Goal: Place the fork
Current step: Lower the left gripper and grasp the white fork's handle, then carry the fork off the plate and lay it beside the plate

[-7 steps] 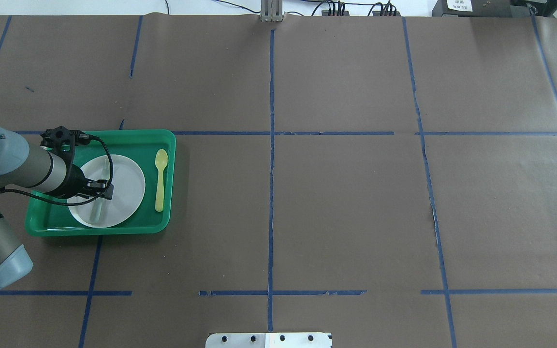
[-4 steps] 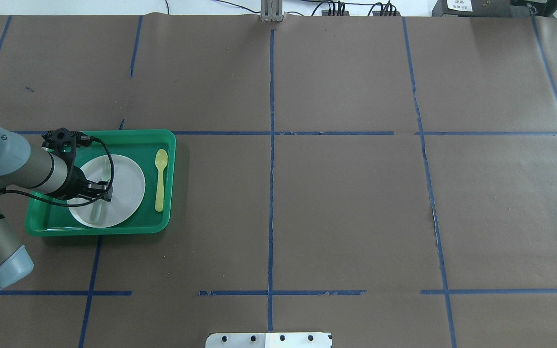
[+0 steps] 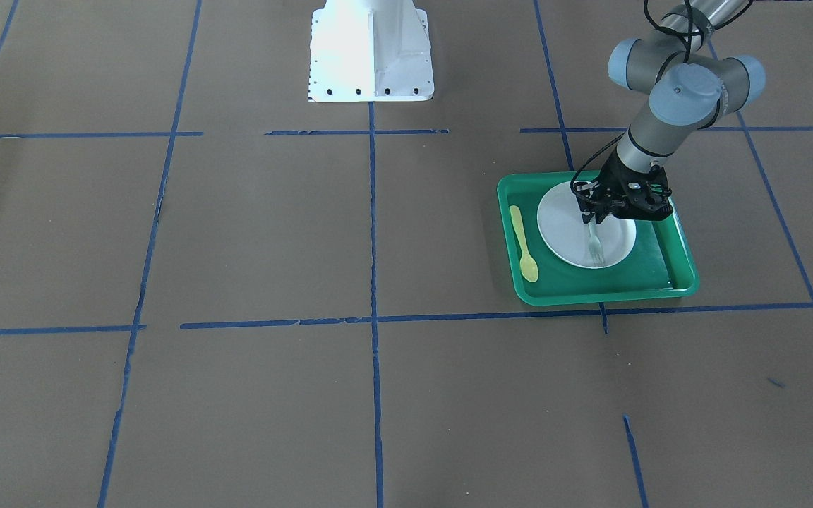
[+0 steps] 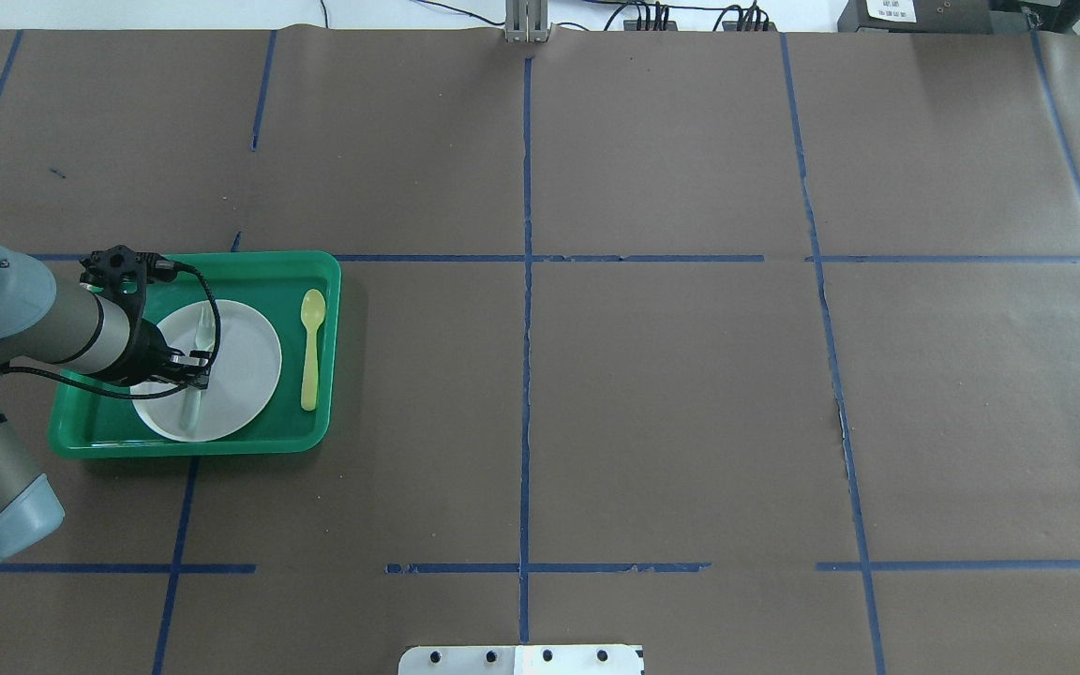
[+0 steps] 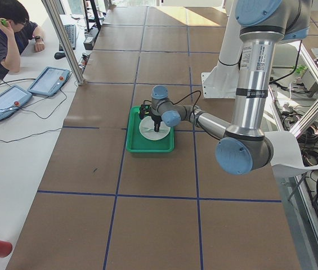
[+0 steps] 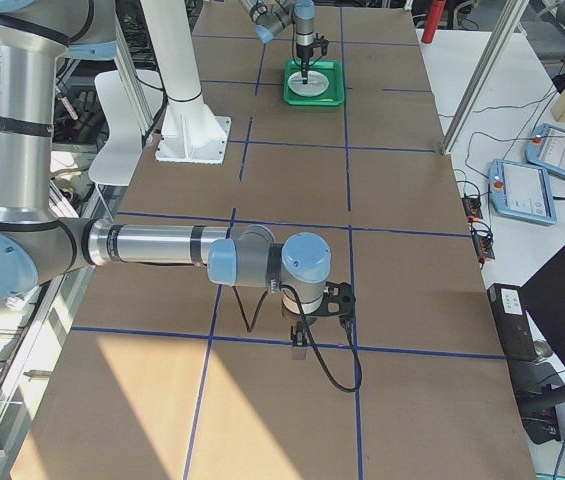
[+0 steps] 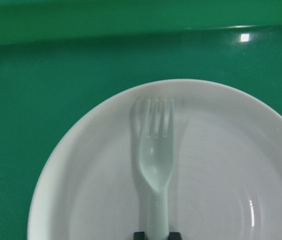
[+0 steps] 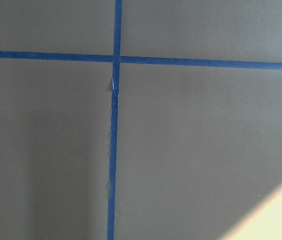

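Note:
The fork (image 7: 156, 155) is pale, translucent plastic and lies over the white plate (image 7: 230, 165), tines pointing away from my wrist. My left gripper (image 7: 158, 235) is shut on the fork's handle, with dark fingertips tight on both sides. In the overhead view the left gripper (image 4: 191, 373) is above the plate (image 4: 245, 366), with the fork (image 4: 205, 330) running under it. The front view shows the fork (image 3: 595, 247) below the left gripper (image 3: 592, 215). My right gripper (image 6: 302, 342) hangs over bare paper far from the tray. I cannot tell whether it is open or shut.
The plate sits in a green tray (image 4: 334, 281) at the table's left. A yellow spoon (image 4: 312, 347) lies in the tray to the right of the plate. Brown paper with blue tape lines (image 4: 527, 375) covers the table. An operator (image 5: 4, 34) sits beyond the far side.
My left wrist and gripper have shifted slightly to the left over the plate. The fork has barely moved. The spoon, plate and tray have not moved.

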Robot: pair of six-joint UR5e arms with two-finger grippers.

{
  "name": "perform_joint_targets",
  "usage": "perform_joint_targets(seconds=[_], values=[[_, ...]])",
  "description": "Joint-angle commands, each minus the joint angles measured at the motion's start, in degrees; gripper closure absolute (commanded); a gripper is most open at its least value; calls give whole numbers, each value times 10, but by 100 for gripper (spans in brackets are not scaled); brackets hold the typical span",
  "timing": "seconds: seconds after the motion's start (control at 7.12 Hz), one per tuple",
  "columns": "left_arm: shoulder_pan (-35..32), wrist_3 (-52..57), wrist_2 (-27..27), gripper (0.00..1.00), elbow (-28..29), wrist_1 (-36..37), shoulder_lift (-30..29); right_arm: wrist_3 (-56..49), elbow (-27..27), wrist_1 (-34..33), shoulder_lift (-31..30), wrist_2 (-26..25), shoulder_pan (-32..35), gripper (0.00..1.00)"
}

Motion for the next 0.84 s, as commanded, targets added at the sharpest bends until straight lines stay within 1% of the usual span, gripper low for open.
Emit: perform_joint_targets(seconds=[0.0,0.14,0.28,0.42,0.56,0.7], values=[[-35,1,-3,100,-5,0,1,0,0,0,0,0,0,0],[-71,8,-53,100,-11,-1,5,0,0,0,0,0,0,0],[-108,35,-82,100,-20,1,10,0,0,0,0,0,0,0],[-118,69,-82,100,-18,-2,39,0,1,0,0,0,0,0],[-118,93,-82,100,-10,-26,63,0,0,0,0,0,0,0],[-118,87,-83,100,3,-53,67,0,1,0,0,0,0,0]])
